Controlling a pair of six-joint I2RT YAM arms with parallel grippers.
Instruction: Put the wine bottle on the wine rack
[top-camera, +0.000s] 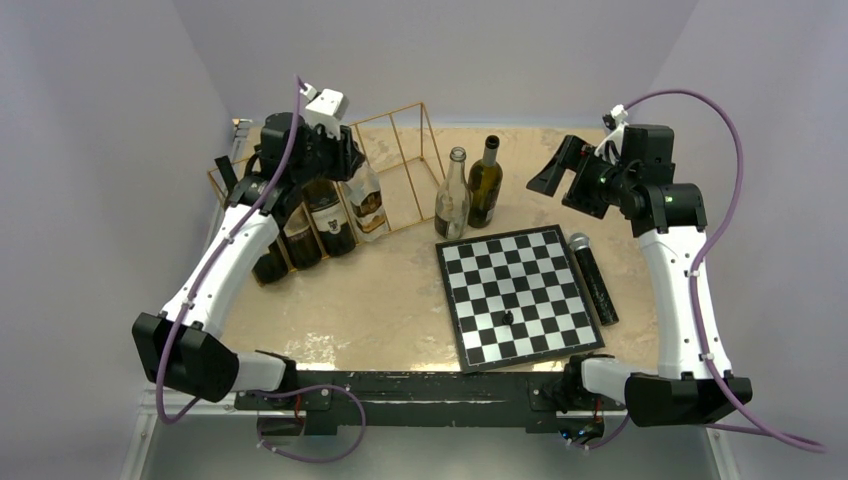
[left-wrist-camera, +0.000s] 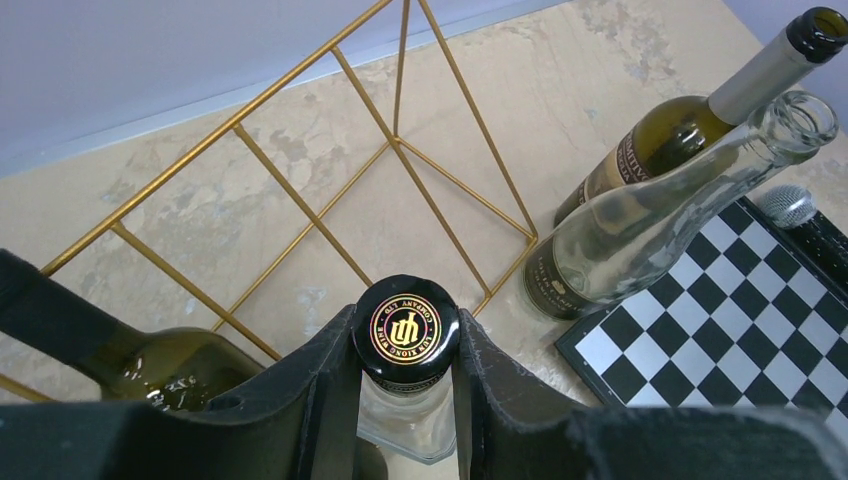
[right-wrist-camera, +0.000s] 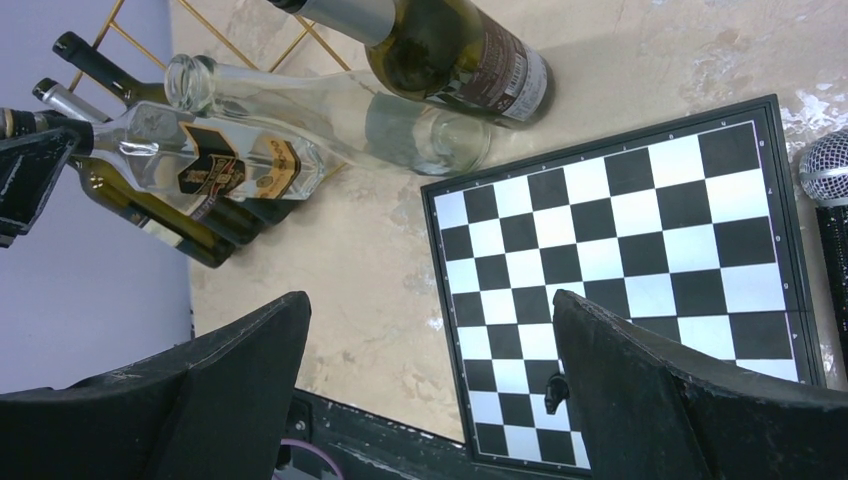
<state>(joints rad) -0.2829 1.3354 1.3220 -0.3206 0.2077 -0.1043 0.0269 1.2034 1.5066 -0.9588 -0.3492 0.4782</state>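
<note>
The gold wire wine rack stands at the back left and holds three dark bottles. My left gripper is shut on the black cap of a clear labelled wine bottle, which leans in the rack beside them. In the left wrist view the fingers press both sides of the cap, with rack wires beyond. The same bottle shows in the right wrist view. My right gripper is open and empty, raised at the back right; in its own view it is over the chessboard's edge.
A clear empty bottle and a dark green bottle stand just right of the rack. A black-and-white chessboard with one small black piece lies front right. A microphone lies along its right side.
</note>
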